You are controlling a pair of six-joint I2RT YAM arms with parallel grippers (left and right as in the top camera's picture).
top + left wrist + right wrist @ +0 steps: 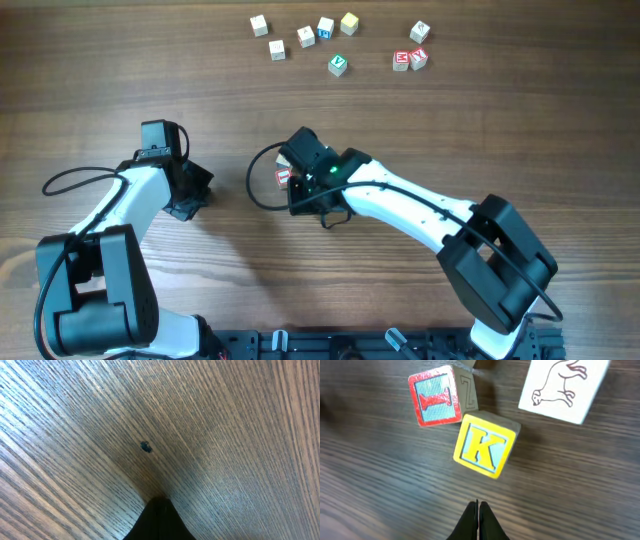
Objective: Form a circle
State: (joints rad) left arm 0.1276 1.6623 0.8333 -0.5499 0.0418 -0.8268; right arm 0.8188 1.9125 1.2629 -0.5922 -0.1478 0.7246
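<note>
From above we see little of the circle (283,178) — the right gripper (478,505), its arm stretched leftward, hovers over it with jaws pressed together, empty. Its wrist view crops a pale cube (562,387) near the red-faced cube (436,397) and yellow cube (482,450). The left gripper (159,505), likewise closed, points at the grained table (225,435).

Cube layout on the table (500,130)
Far side: five cubes (306,37) in a ragged row left of centre, a single cube (338,65) just in front of them, a trio (418,58) to their right. Mid-table, under the right gripper (478,510): I cube (436,396) left, K cube (484,445) touching its corner and nearest the jaws, picture cube (563,387) right, just apart. Left gripper (159,505) sits well left of that group.
</note>
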